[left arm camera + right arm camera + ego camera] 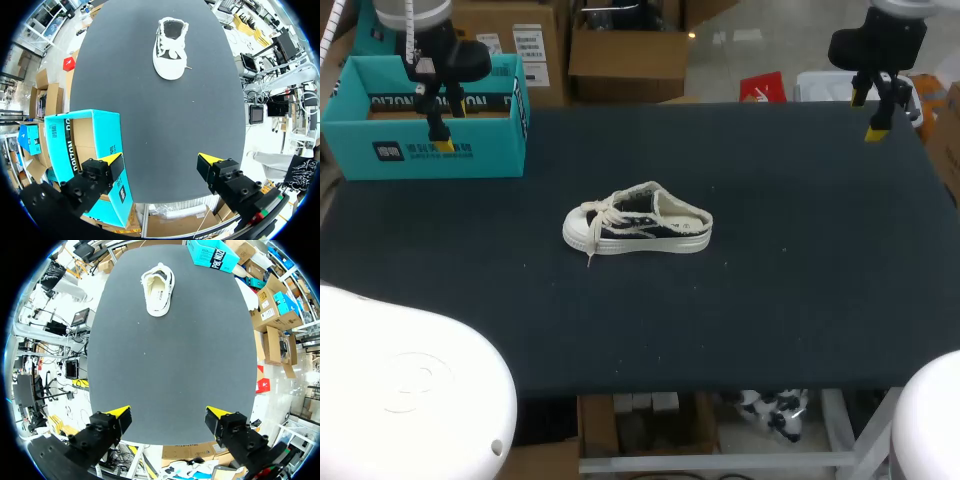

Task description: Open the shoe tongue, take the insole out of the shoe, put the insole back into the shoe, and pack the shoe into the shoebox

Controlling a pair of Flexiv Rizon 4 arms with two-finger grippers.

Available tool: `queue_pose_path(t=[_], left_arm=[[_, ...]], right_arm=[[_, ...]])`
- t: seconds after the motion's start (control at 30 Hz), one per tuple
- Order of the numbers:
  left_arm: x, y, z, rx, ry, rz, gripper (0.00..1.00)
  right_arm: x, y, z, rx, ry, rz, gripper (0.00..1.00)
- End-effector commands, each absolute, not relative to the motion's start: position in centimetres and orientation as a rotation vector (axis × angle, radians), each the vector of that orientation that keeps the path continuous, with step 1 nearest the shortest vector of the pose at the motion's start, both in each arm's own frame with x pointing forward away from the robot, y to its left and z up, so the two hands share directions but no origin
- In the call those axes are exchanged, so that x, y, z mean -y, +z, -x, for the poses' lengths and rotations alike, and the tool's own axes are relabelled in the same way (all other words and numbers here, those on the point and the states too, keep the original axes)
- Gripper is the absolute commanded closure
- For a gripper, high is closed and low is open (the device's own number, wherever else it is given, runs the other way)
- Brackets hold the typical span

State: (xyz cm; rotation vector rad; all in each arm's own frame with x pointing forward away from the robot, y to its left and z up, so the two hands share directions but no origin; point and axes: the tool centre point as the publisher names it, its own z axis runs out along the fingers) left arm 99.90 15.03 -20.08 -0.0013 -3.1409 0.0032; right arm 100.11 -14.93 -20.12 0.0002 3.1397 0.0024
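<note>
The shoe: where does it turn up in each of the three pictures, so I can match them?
Head view: shoe near the table's middle, toe toward the shoebox side.
Left wrist view: shoe far ahead of the left gripper.
Right wrist view: shoe far ahead of the right gripper.
Shared landmark: the teal shoebox at the table's corner.

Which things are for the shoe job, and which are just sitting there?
For the job:
- shoe, mid-table
- teal shoebox, open, at the far left corner
- left gripper and right gripper, both open

Just there:
- black table, which only holds them up
</note>
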Motion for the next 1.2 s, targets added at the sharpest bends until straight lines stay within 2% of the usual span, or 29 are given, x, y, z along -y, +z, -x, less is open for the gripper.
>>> queue_pose_path(t=[0.03,0.53,0.7,0.93,1.2], left_arm=[[-15.0,-20.1,-99.9,3.141,0.002,0.001,0.0],[-14.6,-20.1,-99.8,3.143,0.019,0.014,0.0],[-13.1,-20.6,-99.8,3.156,0.092,-0.123,0.0],[-10.9,-21.7,-98.4,3.1,0.079,-0.479,0.0],[-8.3,-21.8,-96.3,3.031,0.106,-0.785,0.0]], right_arm=[[14.9,-20.0,-100.1,-3.141,0.001,-0.001,0.0],[14.9,-20.0,-100.1,-3.141,0.001,-0.001,0.0],[14.0,-21.7,-99.4,-3.139,0.183,-0.007,0.0],[11.2,-24.7,-97.7,-3.125,0.393,-0.024,0.0],[5.9,-28.9,-96.7,-3.066,0.659,-0.017,0.0]])
